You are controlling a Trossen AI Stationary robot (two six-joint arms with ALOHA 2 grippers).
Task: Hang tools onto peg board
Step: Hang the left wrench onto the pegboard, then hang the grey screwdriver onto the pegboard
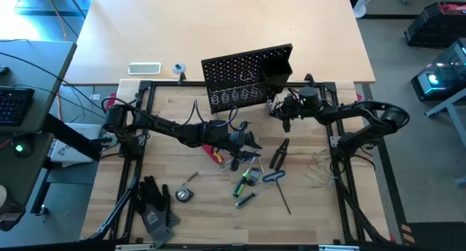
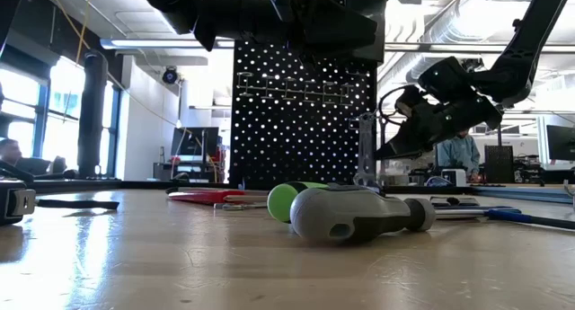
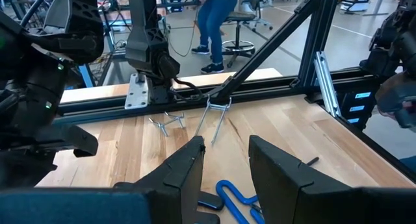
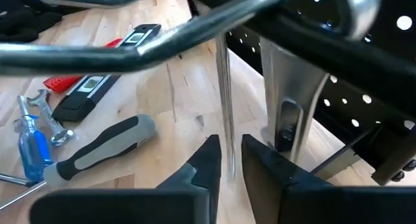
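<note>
Pegboard (image 1: 244, 80) stood upright at table's far edge, black bin (image 1: 277, 69) on it, contents hidden | tools (image 1: 251, 174) lay mid-table | left gripper (image 3: 224, 169) over them, fingers apart, empty | right gripper (image 4: 231, 162) beside board, fingers slightly apart around thin metal rod (image 4: 225, 107).

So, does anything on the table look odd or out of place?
Mostly the tools: they lie scattered at mixed angles on the table in front of the peg board, not hung. A pair of black gloves lies crumpled near the front left corner. Nothing looks damaged or spilled.
</note>
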